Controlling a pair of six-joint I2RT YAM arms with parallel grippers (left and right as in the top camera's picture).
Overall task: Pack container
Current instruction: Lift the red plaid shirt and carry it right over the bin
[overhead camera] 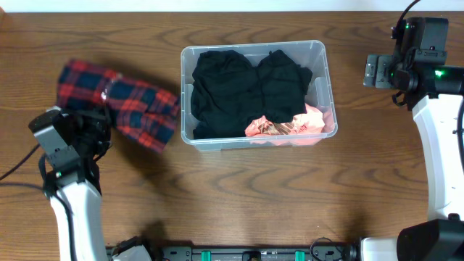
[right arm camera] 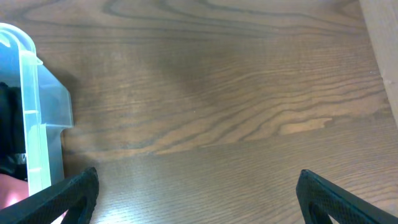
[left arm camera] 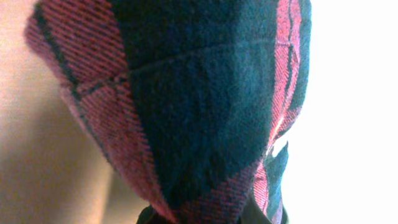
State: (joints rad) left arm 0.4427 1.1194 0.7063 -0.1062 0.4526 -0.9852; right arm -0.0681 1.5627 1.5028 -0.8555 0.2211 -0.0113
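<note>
wood table (overhead camera: 239,188): l end effector (overhead camera: 96,125) clamped on plaid cloth (overhead camera: 127,105), r end effector (right arm camera: 198,177) apart beside container (overhead camera: 319,51).

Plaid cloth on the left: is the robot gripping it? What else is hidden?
Left gripper: overhead, its fingers are covered by the plaid cloth; in the left wrist view the cloth fills the middle of the frame. It is gripping the cloth.
Container floor: hidden under black clothes and pink garment.
Right wrist: container cut off at left edge.

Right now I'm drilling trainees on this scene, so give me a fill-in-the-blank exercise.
1. The clear rectangular plastic container holds pink fabric and a ___ garment.
2. The red-and-navy plaid cloth fills the middle of the ___ wrist view.
3. The right end effector is ___, over bare wooden table.
Missing: black; left; open.
</note>
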